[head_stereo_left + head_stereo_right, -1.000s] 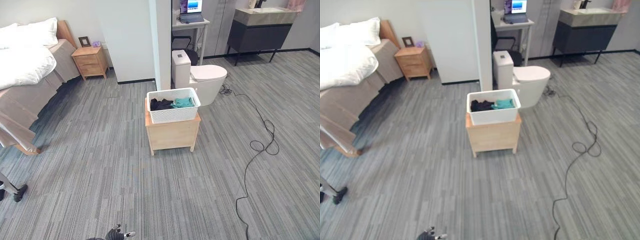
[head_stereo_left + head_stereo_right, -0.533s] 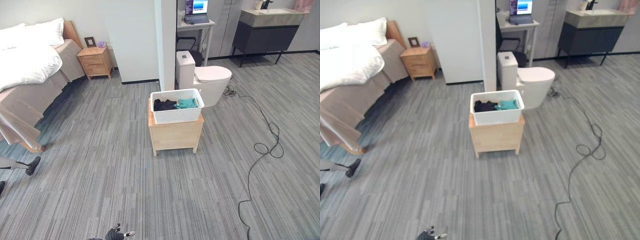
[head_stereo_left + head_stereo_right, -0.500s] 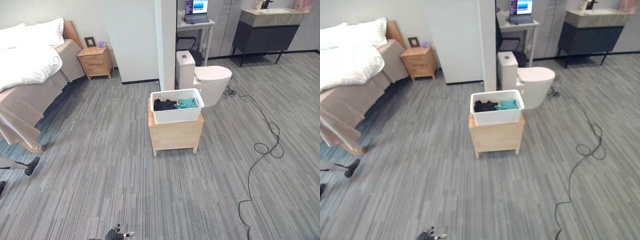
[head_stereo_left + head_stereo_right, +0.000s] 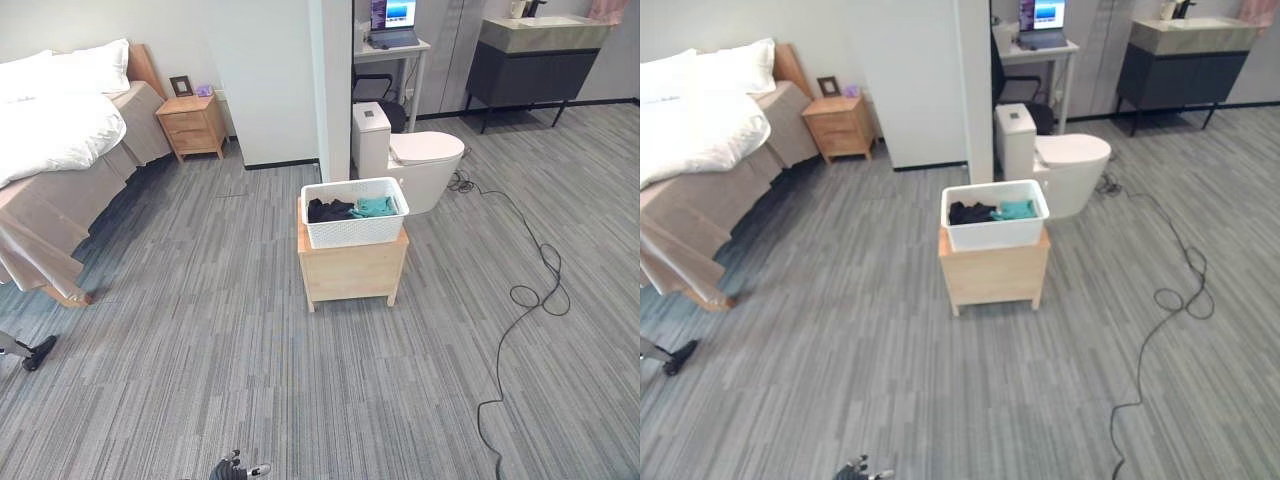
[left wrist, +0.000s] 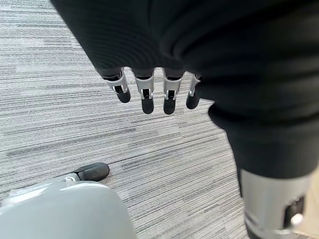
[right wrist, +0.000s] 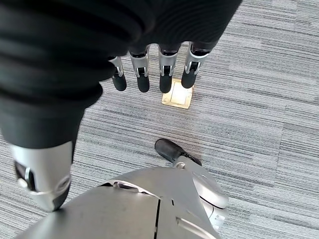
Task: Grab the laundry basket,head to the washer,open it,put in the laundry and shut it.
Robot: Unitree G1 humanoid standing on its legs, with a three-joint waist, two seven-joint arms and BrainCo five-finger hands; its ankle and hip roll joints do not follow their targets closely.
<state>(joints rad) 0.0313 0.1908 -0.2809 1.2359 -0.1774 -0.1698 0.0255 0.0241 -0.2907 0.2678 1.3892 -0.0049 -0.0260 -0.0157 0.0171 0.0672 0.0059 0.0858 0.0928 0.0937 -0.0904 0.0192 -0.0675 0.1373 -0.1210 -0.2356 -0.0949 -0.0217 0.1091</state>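
1. I'm standing well back from the laundry basket (image 4: 354,211), so I judge the approach is what's in hand and the grab comes later; nothing is picked up yet.
2. My left hand (image 5: 154,92) hangs at my side over the carpeted floor (image 4: 200,330), fingers (image 5: 145,97) straight, relaxed and holding nothing. My right hand (image 6: 152,74) hangs the same way, fingers loose and empty. Arms down makes sense to me while walking: there is nothing to reach for at this range.
3. The basket sits on top of a small wooden table (image 4: 350,268) in the middle of the room, which puts its rim at a height I should be able to take from both sides without stooping far.
4. The basket is white with a perforated wall, rectangular, and open on top. Inside lie dark clothes (image 4: 325,209) on one side and a teal garment (image 4: 374,205) on the other, both below the rim.
5. A toilet (image 4: 408,160) stands just behind the table, and a loose black cord (image 4: 530,290) trails over the floor to the right, well apart from my straight path.
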